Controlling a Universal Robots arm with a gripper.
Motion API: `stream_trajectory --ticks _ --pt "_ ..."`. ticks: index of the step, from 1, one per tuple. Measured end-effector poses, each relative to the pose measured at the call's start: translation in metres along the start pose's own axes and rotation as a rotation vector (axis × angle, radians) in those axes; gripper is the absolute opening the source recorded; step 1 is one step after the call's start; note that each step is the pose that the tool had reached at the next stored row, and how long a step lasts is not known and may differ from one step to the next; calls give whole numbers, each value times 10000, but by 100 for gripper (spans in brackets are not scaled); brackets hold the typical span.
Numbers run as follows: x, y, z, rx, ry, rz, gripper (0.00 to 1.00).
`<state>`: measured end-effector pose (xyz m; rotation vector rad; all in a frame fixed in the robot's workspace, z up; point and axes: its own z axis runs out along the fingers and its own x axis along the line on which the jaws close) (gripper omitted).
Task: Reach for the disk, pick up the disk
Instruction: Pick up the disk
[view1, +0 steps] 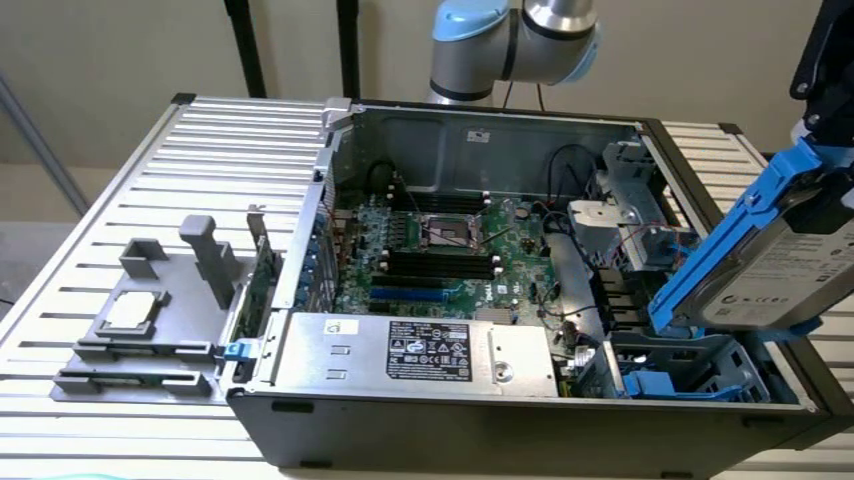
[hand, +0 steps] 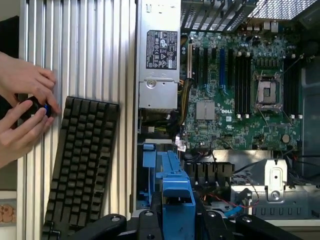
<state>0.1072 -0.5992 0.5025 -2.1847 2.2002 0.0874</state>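
Disk (view1: 790, 265): silver-grey metal drive with white barcode label, in bright blue plastic frame. It is raised clear above the open computer case (view1: 534, 420), tilted steeply on edge, at the exterior view's right, over the drive bay (view1: 694, 370) in the case's near corner.

Pincer (hand: 177, 220): black fingers (hand: 156, 215) sit on either side of the blue frame's end, pinching the disk; the frame runs straight out between them in the wrist view. The arm (view1: 514, 40) rises behind the case's rear wall, and a dark part of it stands just above the disk at the exterior view's right edge.

Case lies on its side on the slatted metal table (view1: 120, 220), side panel off. Inside: green motherboard (view1: 441, 250), silver power supply (view1: 414, 350) with label, blue plastic parts in the drive bay.

Outside the case: grey fixture (view1: 147, 310) carrying a small silver chip (view1: 130, 312); black keyboard (hand: 82, 165); two hands (hand: 22, 110) of a person holding a small dark object beside the keyboard.
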Motion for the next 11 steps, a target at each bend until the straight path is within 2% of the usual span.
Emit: stream_trajectory --ticks 6,11 --pt "4 -1 52 -2 -221 -7 33" --pt "4 -1 52 -3 -224 -11 33"
